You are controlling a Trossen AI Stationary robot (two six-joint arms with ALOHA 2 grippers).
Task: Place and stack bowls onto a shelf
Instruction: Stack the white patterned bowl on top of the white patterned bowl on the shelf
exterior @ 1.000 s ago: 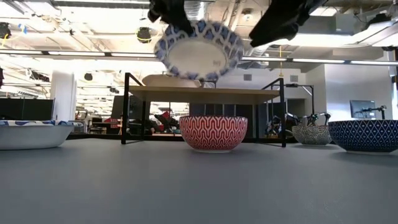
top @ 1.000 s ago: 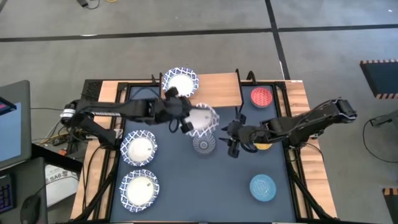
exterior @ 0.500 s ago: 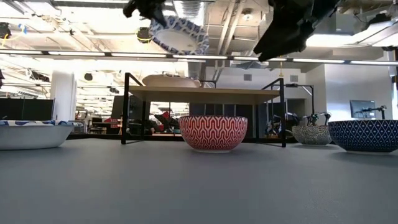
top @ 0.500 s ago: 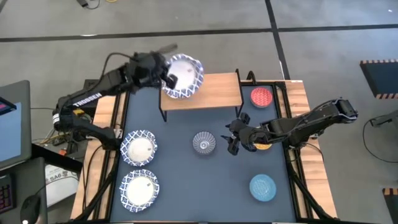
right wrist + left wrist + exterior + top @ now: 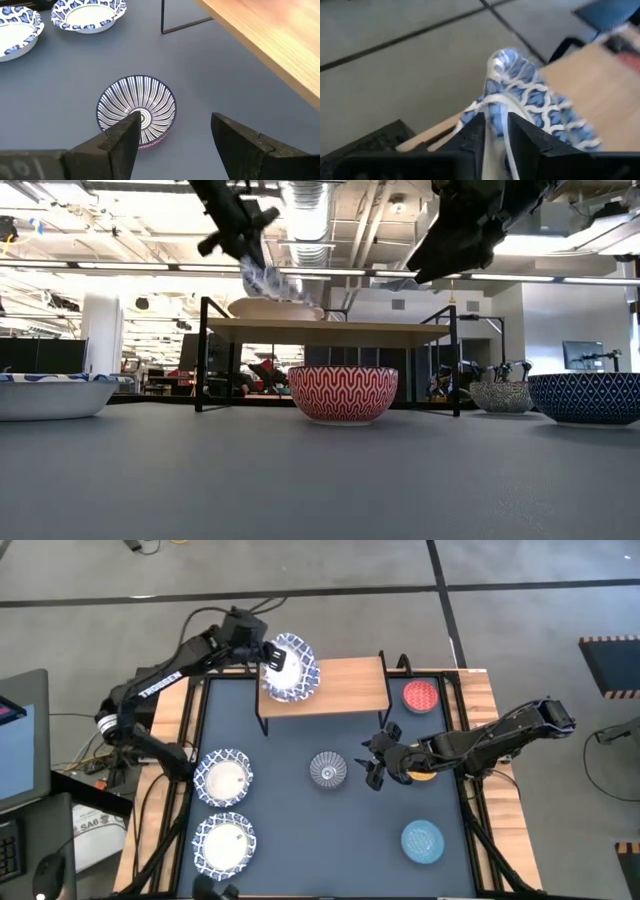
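My left gripper (image 5: 268, 658) is shut on a wide white bowl with a blue-patterned rim (image 5: 292, 670), over the left end of the light-wood shelf (image 5: 345, 685). In the low view this bowl (image 5: 262, 280) tilts steeply just above another white bowl (image 5: 275, 308) that rests on the shelf board. My right gripper (image 5: 378, 762) hangs open over the table, just right of the grey-blue striped bowl (image 5: 136, 110), which stands on its base. The yellow-orange bowl (image 5: 422, 775) shows partly under the right arm. My left gripper pinches the white bowl by its rim (image 5: 496, 115), one finger (image 5: 475, 135) on each side of the wall. The fingers come slanting down from the table's far left. The bowl is lifted and steeply tilted. I cannot tell whether its lower edge (image 5: 287, 294) touches the bowl beneath.
Two more white bowls (image 5: 223, 777) (image 5: 224, 840) stand at the table's left side. The red bowl (image 5: 421, 695) stands right of the shelf, the light blue one (image 5: 422, 840) near the right front corner. The shelf's middle and right part (image 5: 355, 680) is bare board.
My left gripper has carried the white bowl from above the table's middle up and toward the far edge, over the shelf's left end. It has then come down and tipped the bowl steeply over the bowl on the shelf.
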